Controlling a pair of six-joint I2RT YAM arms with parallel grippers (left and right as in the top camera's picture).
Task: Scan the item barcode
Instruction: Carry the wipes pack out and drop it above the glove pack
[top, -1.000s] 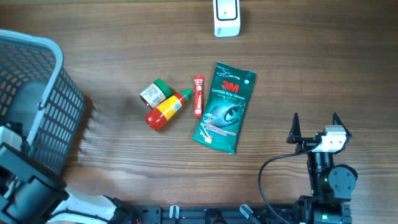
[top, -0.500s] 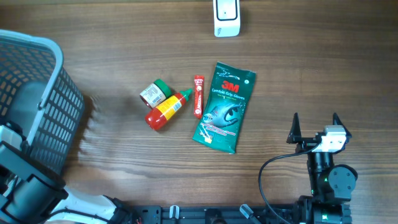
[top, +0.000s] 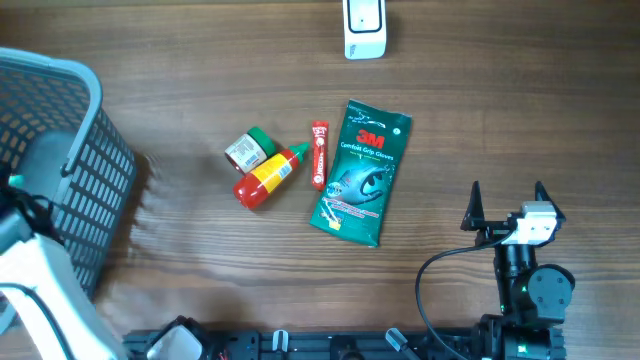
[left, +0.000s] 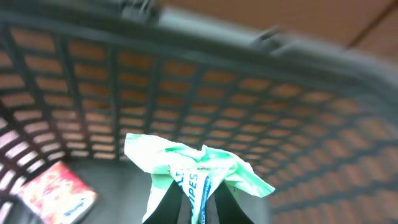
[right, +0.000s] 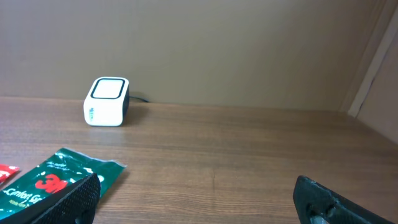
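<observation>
Green packet (left: 199, 168): crumpled mint-green wrapper with blue print, lifted inside the basket at the far left of the desk, pinched at its lower edge.
Left gripper (left: 198, 202): closed tight on the green packet; its dark fingers meet under the wrapper.
Basket (top: 95, 165): grey plastic mesh, at the left edge of the desk; its wall fills the left wrist view behind the packet.
Pink packet (left: 56, 194): lying on the basket floor, left of and below the green packet.
Small can (top: 249, 149): green lid, on its side, touching the bottle.
Bottle (top: 268, 177): red and yellow, lying slantwise near the middle.
Red tube (top: 319, 154): just right of the bottle's tip.
Gloves pack (top: 361, 172): dark green 3M bag, flat, beside the tube.
Scanner (top: 364, 27): white box at the far edge, well apart from the basket.
Right gripper (top: 507, 192): spread wide, holding nothing, near right corner.
Desk (top: 520, 90): brown wood grain.
</observation>
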